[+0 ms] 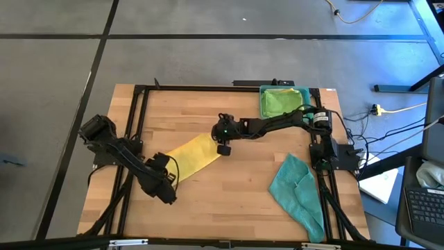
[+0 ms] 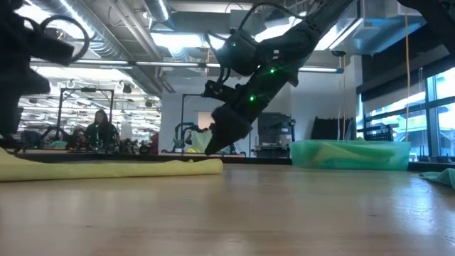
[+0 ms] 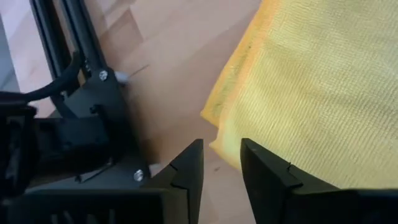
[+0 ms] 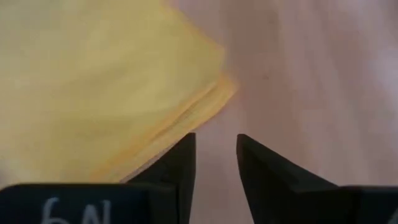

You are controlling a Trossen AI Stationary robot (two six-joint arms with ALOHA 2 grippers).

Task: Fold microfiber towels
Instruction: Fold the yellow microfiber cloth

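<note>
from above you see the yellow towel [image 1: 189, 155] lying as a folded strip on the wooden table [image 1: 236, 201], between the left gripper [image 1: 168, 182] at its near-left end and the right gripper [image 1: 223, 147] at its far-right end; a teal towel [image 1: 297, 186] lies crumpled to the right and a green towel [image 1: 281, 102] sits in the teal tray [image 1: 263, 90]. level with the table, the yellow towel [image 2: 106, 168] reads as a low, limp, layered roll. your left wrist view shows slightly parted fingers [image 3: 186, 171] holding nothing, above the fuzzy stacked edge [image 3: 217, 118]. your right wrist view shows the same: fingers [image 4: 177, 158] apart and empty beside the corner [image 4: 217, 87]. expect light, soft, grippy cloth; pinch all layers at the corners.
</note>
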